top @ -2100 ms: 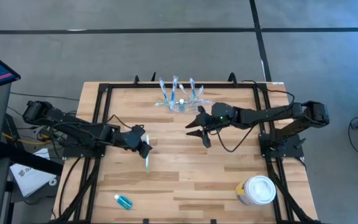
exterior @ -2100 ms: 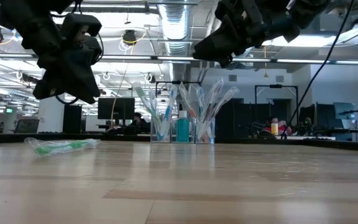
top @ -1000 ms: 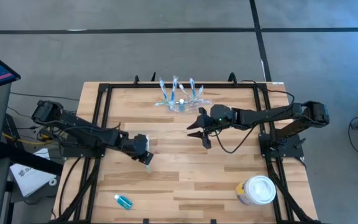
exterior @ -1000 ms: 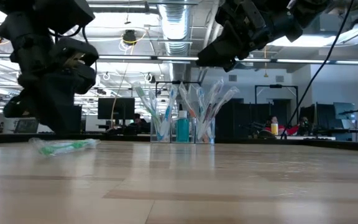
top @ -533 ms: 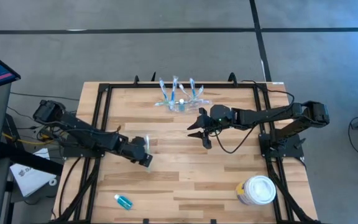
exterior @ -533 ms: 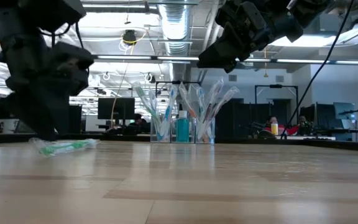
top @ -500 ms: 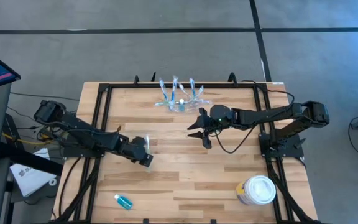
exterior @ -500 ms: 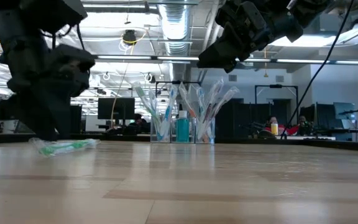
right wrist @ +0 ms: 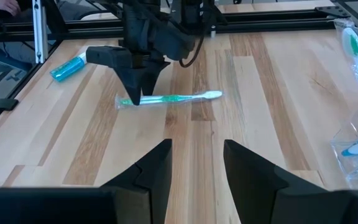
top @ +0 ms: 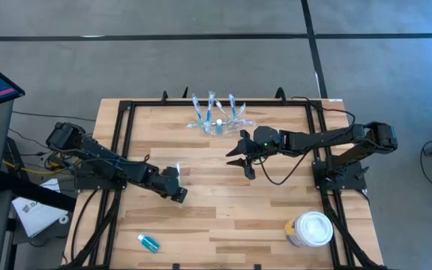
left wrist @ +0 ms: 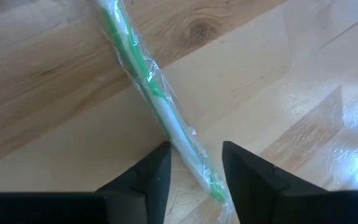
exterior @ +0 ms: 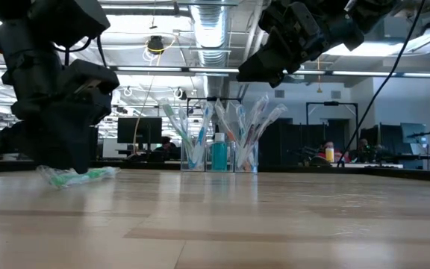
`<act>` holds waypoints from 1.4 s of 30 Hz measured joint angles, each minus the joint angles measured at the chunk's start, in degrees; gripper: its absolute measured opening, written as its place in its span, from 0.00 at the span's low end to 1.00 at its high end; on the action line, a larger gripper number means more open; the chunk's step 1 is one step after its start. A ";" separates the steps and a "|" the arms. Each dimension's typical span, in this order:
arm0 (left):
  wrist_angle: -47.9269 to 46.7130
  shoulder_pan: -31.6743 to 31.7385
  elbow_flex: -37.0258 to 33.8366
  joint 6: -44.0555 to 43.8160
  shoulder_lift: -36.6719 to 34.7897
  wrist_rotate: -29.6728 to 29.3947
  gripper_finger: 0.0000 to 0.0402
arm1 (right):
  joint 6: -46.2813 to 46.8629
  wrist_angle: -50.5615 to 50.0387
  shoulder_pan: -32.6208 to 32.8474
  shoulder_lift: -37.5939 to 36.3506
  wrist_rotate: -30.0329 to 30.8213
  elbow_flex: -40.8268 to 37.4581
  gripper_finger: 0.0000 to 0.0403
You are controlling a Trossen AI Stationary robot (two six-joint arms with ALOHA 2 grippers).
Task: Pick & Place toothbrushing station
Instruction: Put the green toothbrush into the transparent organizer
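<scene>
Green-and-white wrapped toothbrush [left wrist: 160, 102] lies flat between your left tool's [left wrist: 194, 165] parted fingers, not yet gripped, its long axis running on ahead of them. Clear toothbrushing station [top: 217, 124] waits at the tabletop's far edge, nearer your open right tool [top: 240, 159].

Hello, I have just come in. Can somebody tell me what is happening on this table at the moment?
The left gripper is down at the table with its fingers open on either side of a wrapped green toothbrush that lies flat on the wood. The right gripper hangs open in the air near the clear holder at the far edge, which already has several wrapped toothbrushes standing in it. A small blue tube and a white-lidded tub sit near the front edge, untouched.
</scene>
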 joint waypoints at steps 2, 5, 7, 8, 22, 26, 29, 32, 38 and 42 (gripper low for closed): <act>-0.11 -0.02 0.00 0.00 0.00 -0.04 0.32 | 0.00 0.00 0.00 0.00 0.00 0.00 0.34; -0.38 -0.02 -0.02 0.00 0.24 -0.04 0.24 | 0.00 0.00 0.00 0.00 0.00 0.00 0.34; -0.58 0.02 -0.05 -0.01 0.34 0.08 0.17 | 0.00 0.02 0.00 0.00 0.00 0.00 0.34; -0.62 0.02 -0.09 0.06 0.38 0.17 0.13 | 0.00 0.00 0.00 0.00 0.00 0.00 0.34; 2.09 -1.01 -0.26 8.80 -3.14 -10.39 0.02 | 0.81 -0.18 0.17 0.00 -0.24 0.00 0.34; 4.26 -1.81 -0.24 14.23 -7.22 -18.40 0.02 | 0.92 0.95 0.97 0.00 -0.38 -0.02 0.34; 7.01 -1.88 -0.16 18.90 -10.18 -23.10 0.02 | 0.92 3.02 1.59 0.00 -0.44 -0.02 0.34; 11.34 -1.87 -0.15 24.91 -12.19 -26.41 0.02 | 1.45 5.48 2.14 0.00 -0.44 -0.02 0.34; 23.84 -1.81 -0.15 37.93 -11.90 -31.27 0.02 | 2.84 8.78 2.36 0.00 -0.46 -0.02 0.34; 32.32 -1.16 -0.11 44.97 -10.07 -32.02 0.02 | 3.48 10.60 2.45 0.00 -0.44 -0.02 0.34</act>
